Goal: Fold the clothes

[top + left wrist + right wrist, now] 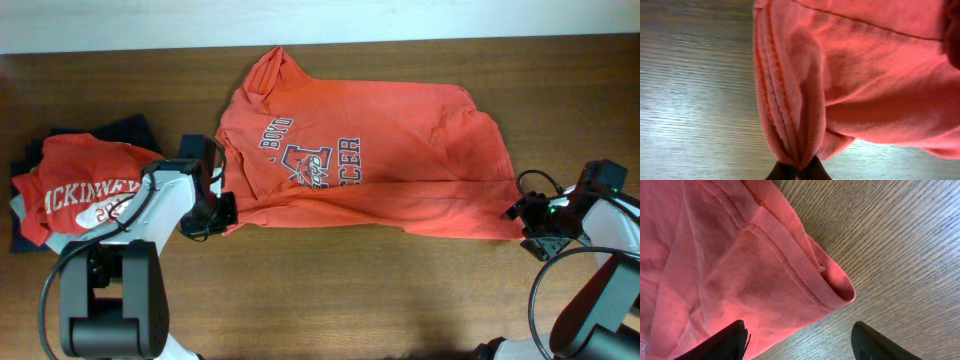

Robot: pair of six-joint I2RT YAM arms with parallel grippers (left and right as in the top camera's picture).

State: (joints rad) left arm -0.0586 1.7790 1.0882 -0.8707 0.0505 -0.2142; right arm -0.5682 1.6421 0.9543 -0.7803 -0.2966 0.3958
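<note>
We see a wooden tabletop (350,290); on it lie a spread orange-red T-shirt (400,170) and a pile of folded garments (75,185), well apart.

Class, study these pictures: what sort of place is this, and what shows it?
Likely a robotics lab workbench: a left gripper and right gripper work at a wooden table, an orange-red T-shirt spread between them, folded garments stacked aside.
</note>
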